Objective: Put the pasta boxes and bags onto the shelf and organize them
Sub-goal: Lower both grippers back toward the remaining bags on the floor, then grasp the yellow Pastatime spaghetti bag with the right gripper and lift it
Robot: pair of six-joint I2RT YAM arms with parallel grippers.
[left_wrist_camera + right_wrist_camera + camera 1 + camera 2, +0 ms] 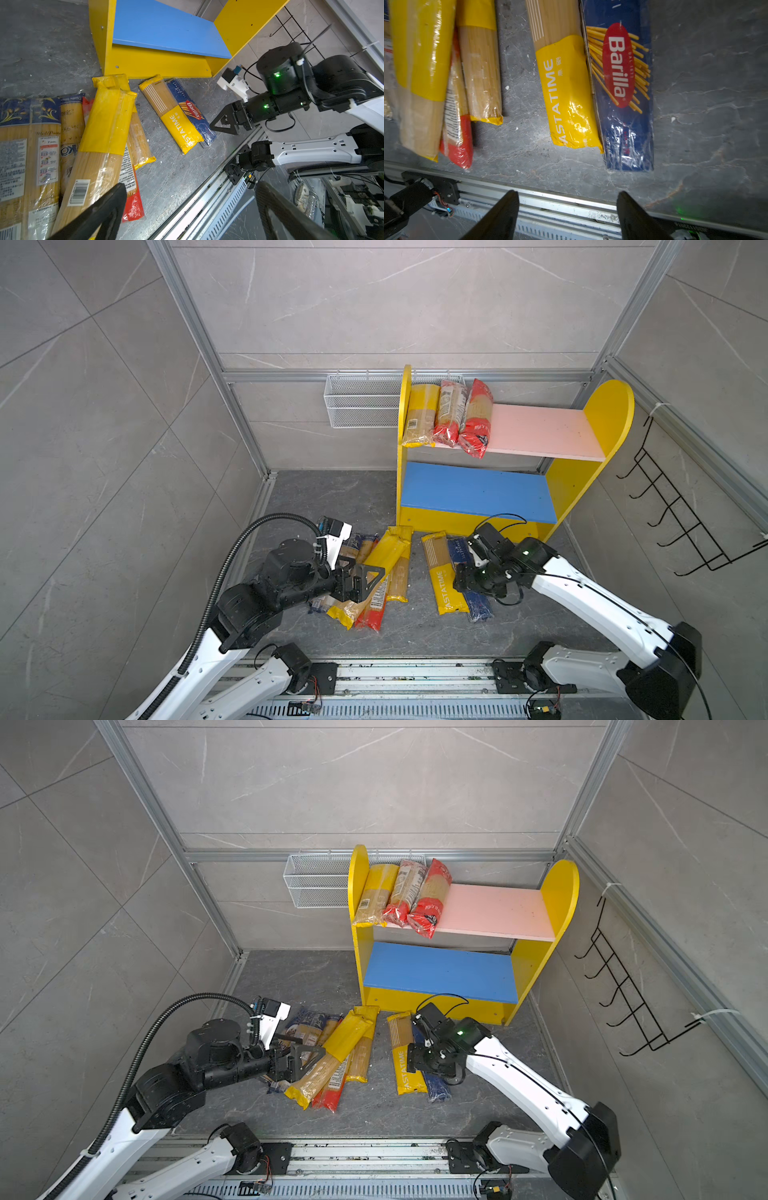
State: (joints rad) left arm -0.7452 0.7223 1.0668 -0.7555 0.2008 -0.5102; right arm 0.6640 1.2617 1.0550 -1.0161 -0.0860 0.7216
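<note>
Room: we face grey marbled wall tiles in aluminium framing, set around a dark stone-look bench (332,497).
Shelf: we find the two-tier shelf (609,414) at 1 o'clock on the bench, against the back wall. It has yellow round-topped sides, a pink upper board (540,427) and a blue lower board (478,489).
Shelved packets: at the 9 o'clock end of the pink upper board we count three spaghetti packets lying side by side and touching. They are a yellow shelved packet (420,414), a red-and-clear packet (449,414) and a red packet (478,423). Their near ends hang over the front edge.
Pile: towards 9 o'clock of the bench centre we see several overlapped packets. A top yellow packet (388,551) runs from 1 to 7 o'clock across a red-ended packet (372,616), with dark blue-topped packets (29,112) alongside.
Pair: just 3 o'clock of centre, the ASTATIME packet (566,93) and the blue Barilla packet (618,83) lie touching, lengthwise from 12 to 6 o'clock.
Left gripper (363,572): we see it over the pile with its jaws spread wide and nothing between them.
Right gripper (566,194): we see it above the pair with its jaws well apart, holding nothing.
Walls: a white wire mesh basket (357,402) hangs at 9 o'clock of the shelf top, and a black wire hook rack (665,506) at 3 o'clock.
</note>
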